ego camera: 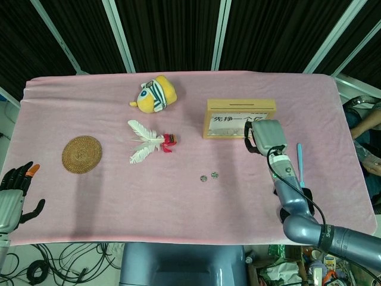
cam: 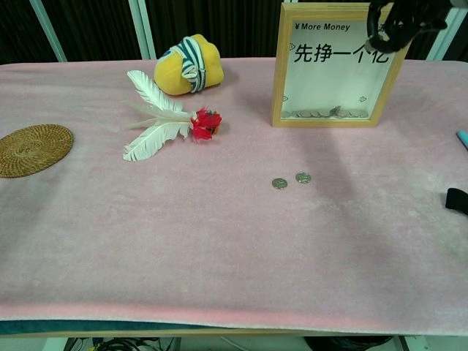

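Right hand [ego camera: 264, 137], fingers curled, holding a coin, hovers over the coin frame [ego camera: 228, 119]

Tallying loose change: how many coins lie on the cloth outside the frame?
2. One coin and another lie side by side in front of the frame. More coins sit inside it, too heaped to count.

On the table lay two loose coins [cam: 279, 183] [cam: 303, 178], one framed coin box [cam: 336, 66], one plush toy [cam: 186, 74], one feather shuttlecock [cam: 164, 117], one woven coaster [cam: 29, 149], one blue stick [ego camera: 299, 164] and one black object [cam: 456, 199].
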{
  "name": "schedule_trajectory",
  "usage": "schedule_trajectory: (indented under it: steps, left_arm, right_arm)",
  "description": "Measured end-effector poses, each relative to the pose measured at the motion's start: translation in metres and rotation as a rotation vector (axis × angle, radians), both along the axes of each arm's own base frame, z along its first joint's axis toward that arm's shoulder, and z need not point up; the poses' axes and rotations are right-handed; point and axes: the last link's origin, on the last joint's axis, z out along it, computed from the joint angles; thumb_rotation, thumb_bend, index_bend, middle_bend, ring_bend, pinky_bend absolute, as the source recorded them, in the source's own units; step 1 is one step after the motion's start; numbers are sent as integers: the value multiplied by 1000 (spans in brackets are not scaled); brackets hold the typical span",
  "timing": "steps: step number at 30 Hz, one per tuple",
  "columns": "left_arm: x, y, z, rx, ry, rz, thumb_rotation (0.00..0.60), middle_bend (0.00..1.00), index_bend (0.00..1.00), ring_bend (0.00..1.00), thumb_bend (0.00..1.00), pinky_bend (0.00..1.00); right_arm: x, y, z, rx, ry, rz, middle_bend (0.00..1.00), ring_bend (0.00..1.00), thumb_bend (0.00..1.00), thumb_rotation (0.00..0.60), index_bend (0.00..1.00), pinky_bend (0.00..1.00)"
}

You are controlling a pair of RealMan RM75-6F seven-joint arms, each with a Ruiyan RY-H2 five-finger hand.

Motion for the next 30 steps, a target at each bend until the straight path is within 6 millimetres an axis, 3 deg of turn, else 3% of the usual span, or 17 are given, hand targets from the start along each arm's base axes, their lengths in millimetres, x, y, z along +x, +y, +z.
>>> schedule_trajectory:
  steps: [6,15,22,30]
  left_arm:
    - [-1,1,1,10,0,10,600,0,24,0,356,31]
    - [-1,2,1,8,10,4,600,0,24,0,356,31]
    - [-1,2,4,22,13,4,600,0,24,0,356,31]
    - [-1,1,5,26,18,2,600,0,24,0,356,31]
  right_arm:
    - [36,-26,19,-11,-6,20,805,857,408,600,705,844]
    - [66,-69,35,-27,15,4,806,858,408,600,705,844]
    - [68,-91,34,-29,46,-19,807,858,408,600,705,844]
    - [54,-98,19,5,64,-51,807,858,408,600,705,844]
